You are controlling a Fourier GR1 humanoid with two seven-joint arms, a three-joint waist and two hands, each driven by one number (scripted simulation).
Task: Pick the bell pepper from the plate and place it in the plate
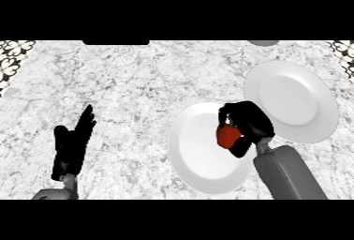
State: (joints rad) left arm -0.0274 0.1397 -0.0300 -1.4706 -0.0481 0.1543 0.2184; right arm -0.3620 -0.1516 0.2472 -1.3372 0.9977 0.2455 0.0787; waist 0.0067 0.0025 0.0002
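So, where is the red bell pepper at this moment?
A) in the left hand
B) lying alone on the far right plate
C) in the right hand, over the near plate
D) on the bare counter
C: the right hand is curled round the bell pepper above the near plate, while the left hand holds nothing.

You see a grey-white marbled counter; patterned black-and-white tiling borders its far corners, a dark slot at its far edge.

A grey-white marble counter carries 2 white plates, just beside each other.
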